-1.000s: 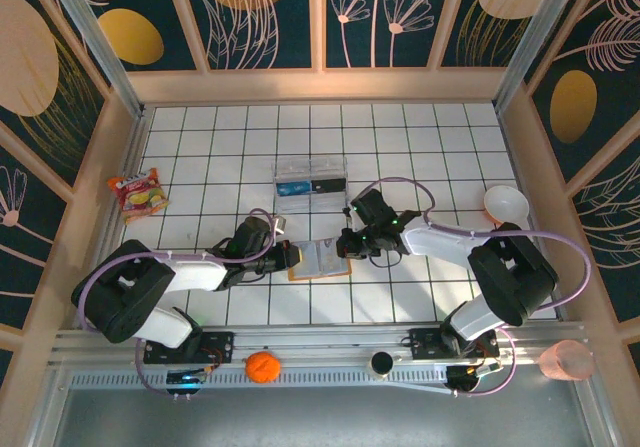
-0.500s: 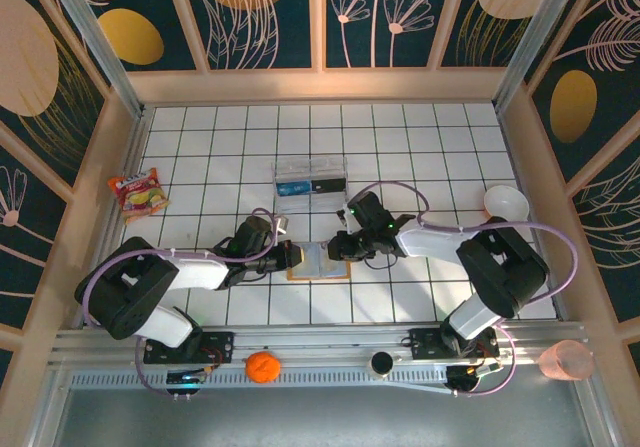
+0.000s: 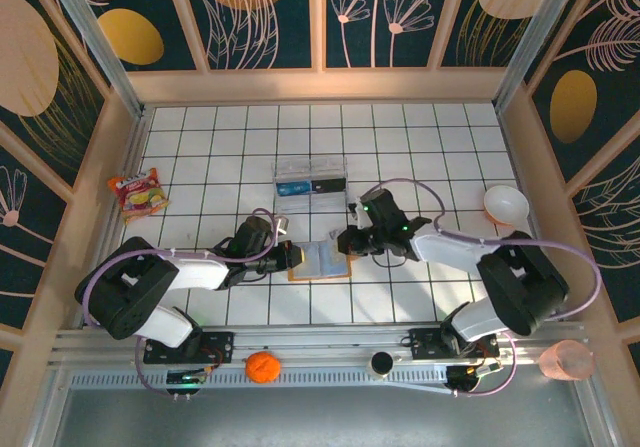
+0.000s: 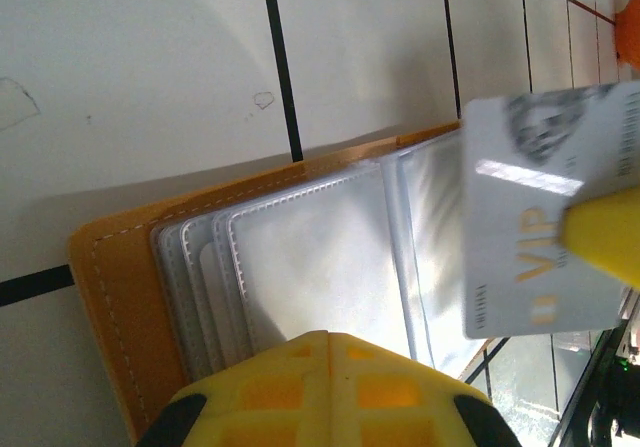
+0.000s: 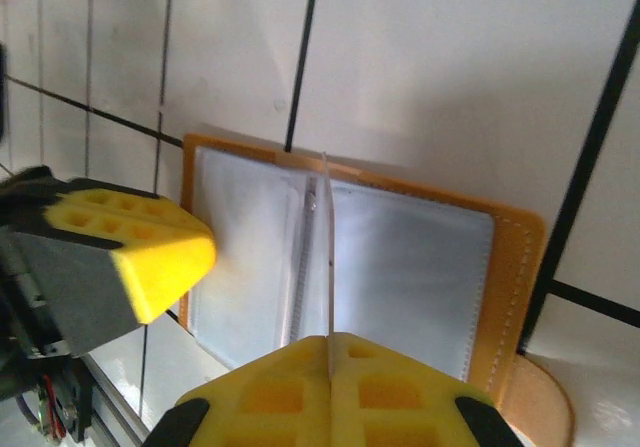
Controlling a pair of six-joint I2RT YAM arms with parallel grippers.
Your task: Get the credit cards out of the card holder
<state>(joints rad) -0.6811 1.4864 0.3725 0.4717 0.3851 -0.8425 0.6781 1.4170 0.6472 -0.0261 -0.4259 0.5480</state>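
Well, card holder (image 3: 322,262): it is lying open and flat on the tiled table (image 3: 200,137) between the two arms, its clear sleeves facing up.
Left gripper (image 3: 293,257): it is bearing down on the holder's left half, its yellow fingers (image 4: 330,387) pressed together with nothing between them (a hold-down, I judge, not a grasp).
Right gripper (image 3: 346,243): it is pinching one credit card (image 4: 535,217), a pale grey one marked VIP, by its edge; in its own wrist view the card is standing edge-on over the fold.
Card's position: it is hanging above the holder's right half and looking free of its sleeve, or very nearly; I cannot tell whether its lowest corner is clear.
Done so far: one card is looking out, or as good as out.
Clear box (image 3: 311,180): it is sitting just beyond the holder with something blue inside, too small to name.
Left to do: setting this card down, then going through the stacked sleeves under the left fingers, which may be hiding more; none is showing plainly.
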